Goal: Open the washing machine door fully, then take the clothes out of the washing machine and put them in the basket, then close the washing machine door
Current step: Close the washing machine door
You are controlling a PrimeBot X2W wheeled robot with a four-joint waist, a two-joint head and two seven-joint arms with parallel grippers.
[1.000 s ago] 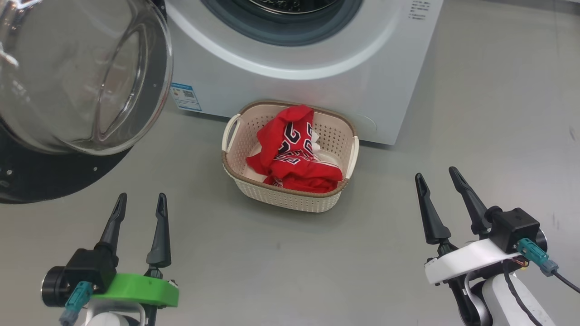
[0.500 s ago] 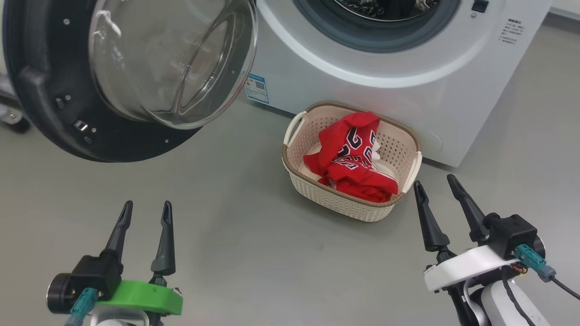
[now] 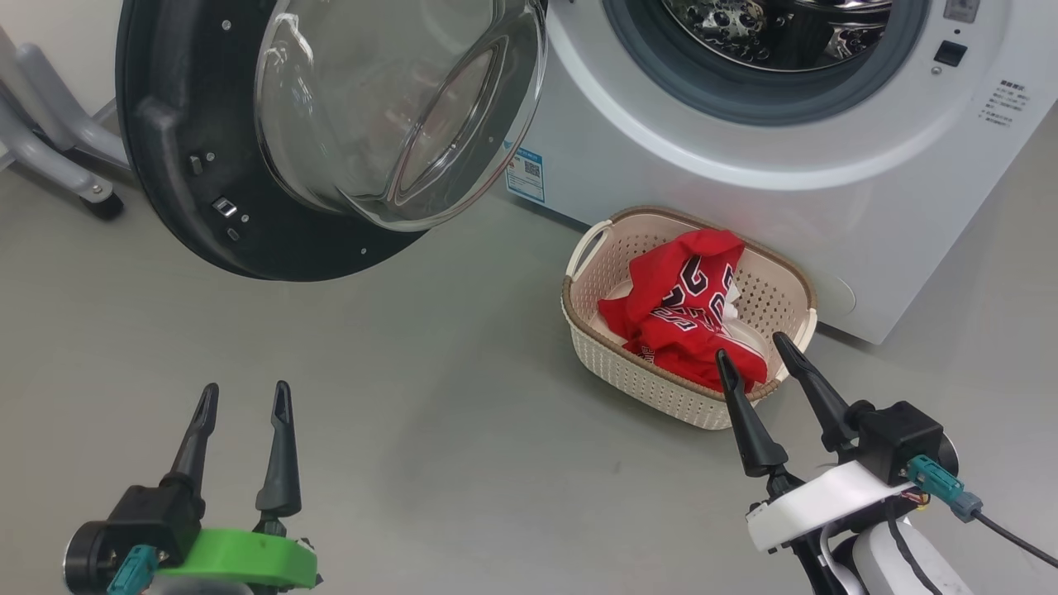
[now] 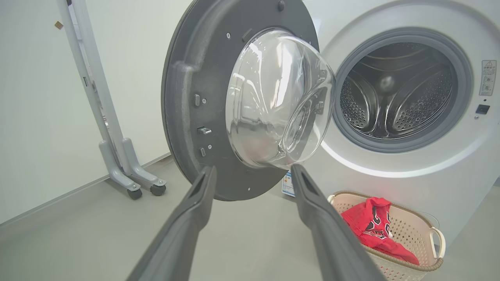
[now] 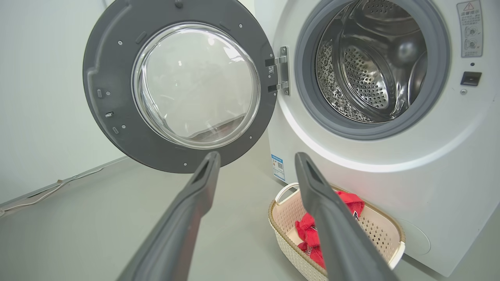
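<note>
The washing machine door (image 3: 190, 190) hangs swung wide on its hinge (image 5: 279, 70). Its dark inner face and bulging glass bowl (image 3: 397, 107) are turned toward the robot, which leaves the mouth of the washing machine (image 3: 744, 198) unobstructed. The perforated steel drum (image 5: 363, 74) looks empty as far as the wrist views reach into it.

The clothes (image 3: 678, 306), red with white trim, lie bunched in the basket (image 3: 653, 384). The basket stands on the floor (image 3: 413, 397) just in front of the machine and below its opening, probably so that a garment lifted out needs only a short drop. Judging from this, unloading seems done and closing the door is what is left.

The left hand (image 3: 245, 388) hovers low over bare floor, fingers spread wide and holding nothing. Its wrist view looks toward the door's lower edge, a sensible line for a push. The right hand (image 3: 752, 347), equally wide and empty, is near the basket's near corner. Its wrist view shows the basket ahead of the fingers and below them, not touched.

The jersey carries black, white-edged letters, too crumpled to read. A small blue label (image 3: 526, 175) at the machine's lower corner bears a code square and tiny print. A warning sticker (image 5: 468, 29) with a triangle sits beside the drum opening. Neither is legible, and no brand name can be made out.
</note>
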